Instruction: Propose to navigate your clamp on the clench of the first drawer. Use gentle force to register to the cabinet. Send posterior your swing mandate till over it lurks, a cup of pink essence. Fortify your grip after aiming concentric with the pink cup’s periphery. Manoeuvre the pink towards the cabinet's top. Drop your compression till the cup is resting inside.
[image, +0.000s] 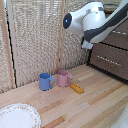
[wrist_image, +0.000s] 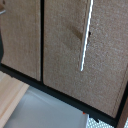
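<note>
Up near the cabinet (image: 111, 52), the white robot arm (image: 90, 22) reaches in from the exterior view's upper right, its rounded joint with a blue light hanging above the table (image: 95, 102). The pincer itself is hidden behind the arm's body in that view and does not appear in the wrist view, so whether its fingers are apart or together cannot be told.

The cabinet stands at the exterior view's right edge, dark brown, with two drawer fronts showing. The upper drawer (image: 117, 39) is partly covered by the arm; the lower drawer (image: 109, 59) carries a pale bar handle. The wrist view shows brown drawer fronts close up, divided by dark gaps, with one silver bar handle (wrist_image: 87, 35) running across a panel.

On the light wooden table, the pink cup (image: 63, 78) stands upright, well apart from the arm and the cabinet. A blue mug (image: 45, 81) stands just beside it, toward the exterior view's left. A small yellow object (image: 76, 88) lies near the pink cup on its other side. A white plate (image: 17, 116) sits at the near left corner. Behind everything hangs a woven screen (image: 35, 35).
</note>
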